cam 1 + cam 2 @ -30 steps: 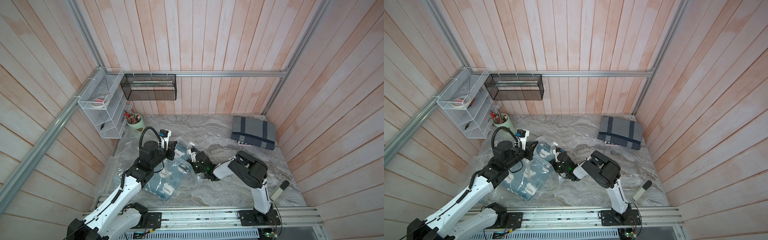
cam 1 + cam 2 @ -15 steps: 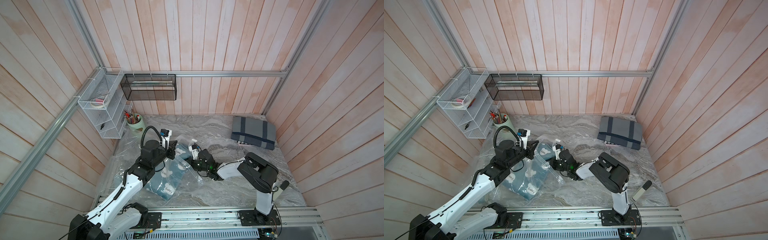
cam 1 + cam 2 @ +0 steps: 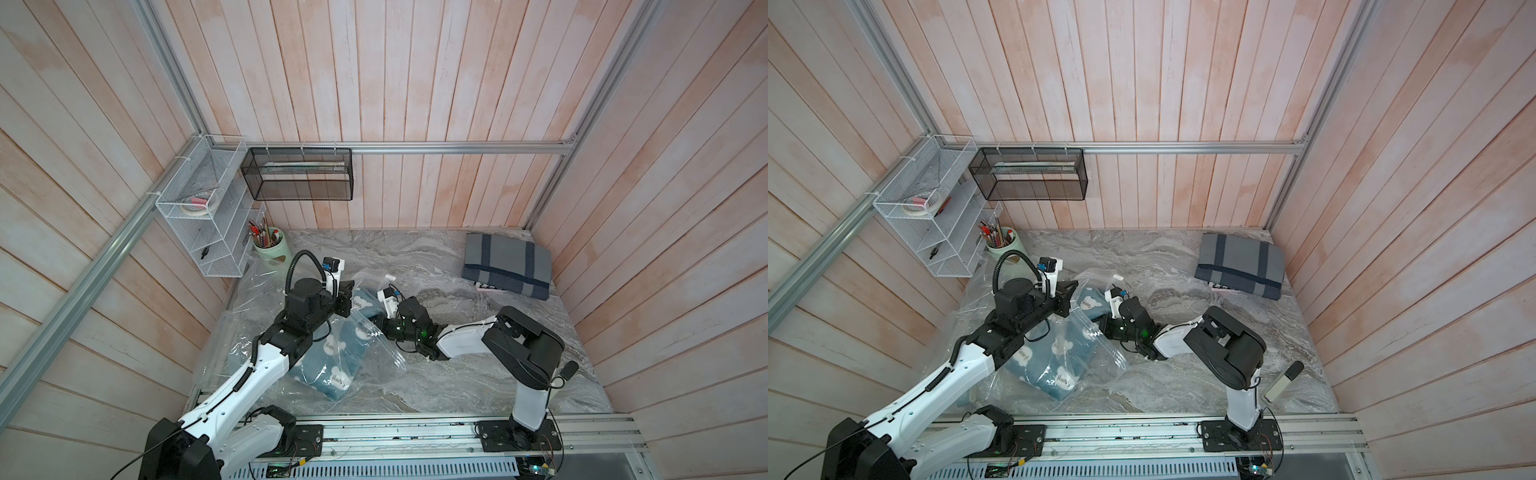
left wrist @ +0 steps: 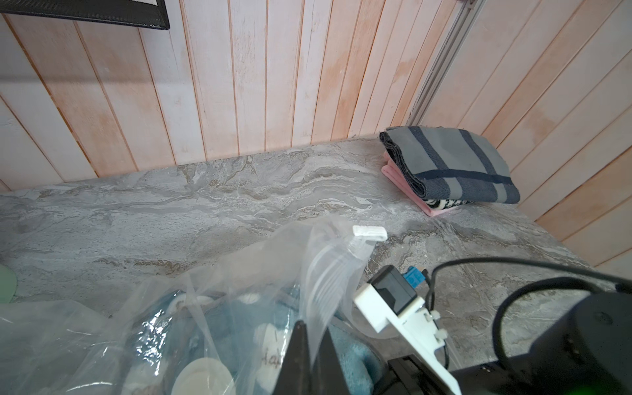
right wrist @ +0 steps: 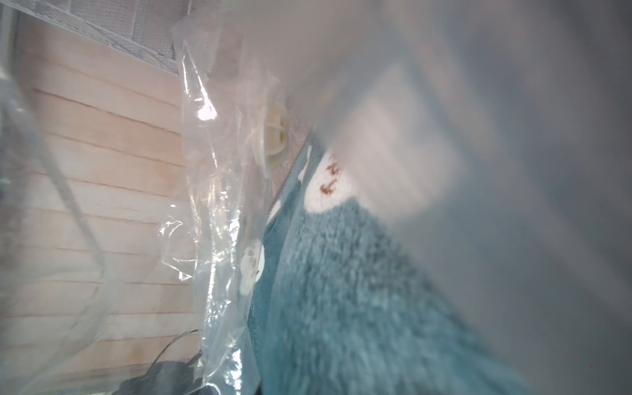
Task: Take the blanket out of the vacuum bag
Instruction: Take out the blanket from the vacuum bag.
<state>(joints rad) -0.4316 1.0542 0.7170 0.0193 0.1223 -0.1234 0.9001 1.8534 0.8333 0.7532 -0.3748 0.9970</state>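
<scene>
Vacuum bag point(image 3: 257, 291), teal blanket point(image 3: 328, 370) inside, crumpled along left edge of counter point(image 3: 436, 374); left fingers point(image 4: 301, 355) clamped on its film; right fingers point(image 3: 380, 323) together, tips hidden under plastic, grasp indiscernible. Open counter extends rightward to folded grey blanket point(image 3: 505, 266).

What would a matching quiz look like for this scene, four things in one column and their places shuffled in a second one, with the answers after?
Things
1. teal blanket
2. grey striped blanket
3. green pen cup
4. black mesh basket

Places
A. hung on the back wall
B. in the vacuum bag
C. folded in the table's far right corner
D. on the table beside the white wire shelf

Pairs: 1-B, 2-C, 3-D, 4-A
</scene>
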